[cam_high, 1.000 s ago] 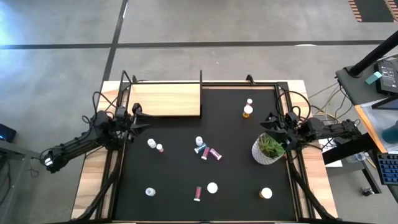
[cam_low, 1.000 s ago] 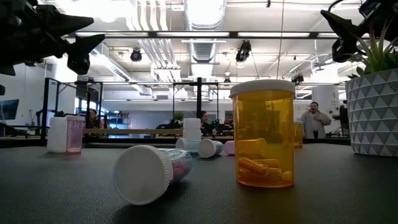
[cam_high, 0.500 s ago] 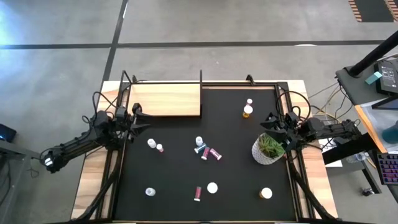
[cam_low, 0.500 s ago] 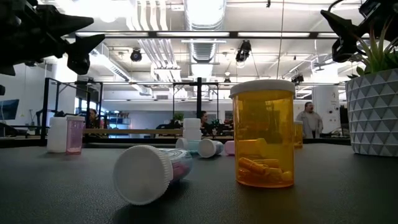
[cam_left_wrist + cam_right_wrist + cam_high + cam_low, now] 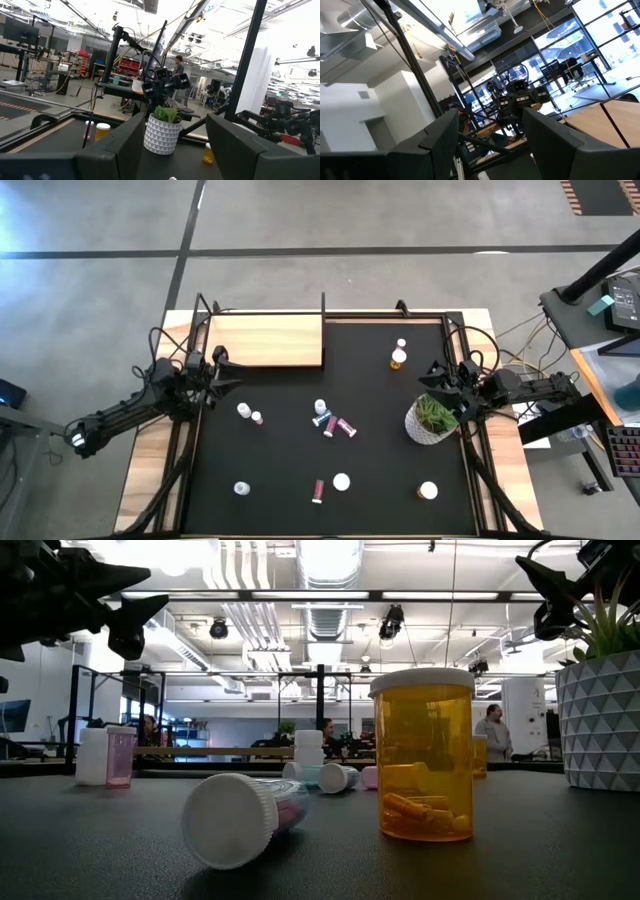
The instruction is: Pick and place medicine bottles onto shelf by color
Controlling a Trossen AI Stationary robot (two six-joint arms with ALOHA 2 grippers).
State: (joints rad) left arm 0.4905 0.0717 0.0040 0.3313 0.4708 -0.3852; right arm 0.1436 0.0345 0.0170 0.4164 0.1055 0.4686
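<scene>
Black mat (image 5: 370, 440): your bottles (image 5: 327, 420) lie scattered, shelf (image 5: 265, 340) bare; left gripper (image 5: 228, 372) and right gripper (image 5: 432, 381) hover at its edges, fingers apart.

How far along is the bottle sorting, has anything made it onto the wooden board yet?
Nothing looks done: the pale wooden board lies bare. Nothing is in hand either: the left claw and right claw hang open and empty at the black mat's sides. All the small white-capped bottles remain on the mat, including the orange bottle and the toppled pink bottle.
</scene>
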